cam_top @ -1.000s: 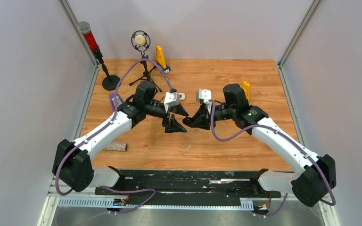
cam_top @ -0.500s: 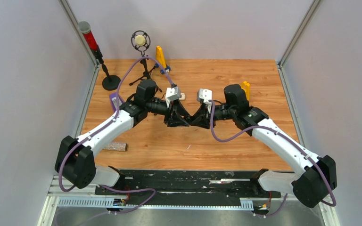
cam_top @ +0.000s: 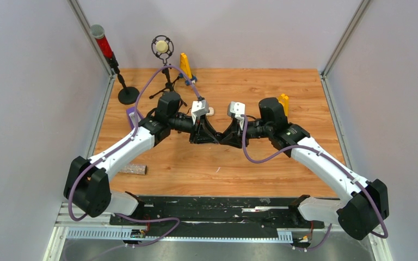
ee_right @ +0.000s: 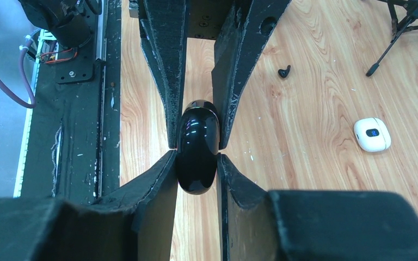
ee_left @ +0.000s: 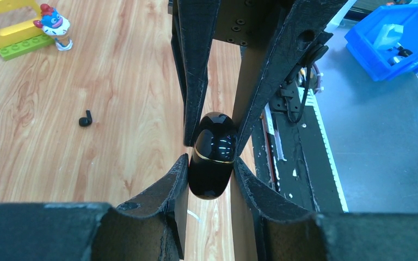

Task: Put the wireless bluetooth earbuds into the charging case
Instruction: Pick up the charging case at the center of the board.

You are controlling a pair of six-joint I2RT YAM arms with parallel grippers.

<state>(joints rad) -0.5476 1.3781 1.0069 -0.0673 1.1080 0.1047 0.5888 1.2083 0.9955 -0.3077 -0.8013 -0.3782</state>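
Charging case (ee_left: 213, 138), black with its lid shut, is held clear of the bench (cam_top: 196, 168) at mid-width and pinched from both ends. The left hand (ee_left: 211, 171) is closed narrow on one half and the right hand (ee_right: 196, 162) on the other, with the gold seam lying between the two grips. Its long axis runs left to right, from hand to hand, and the right hand is probably to let go next. Beyond the hands, one black earbud (ee_left: 85, 118) lies on the bench toward the right and a second black earbud (ee_right: 284, 71) toward the left, both apart from the case. A white case (ee_right: 372, 134) rests on that far side as well.
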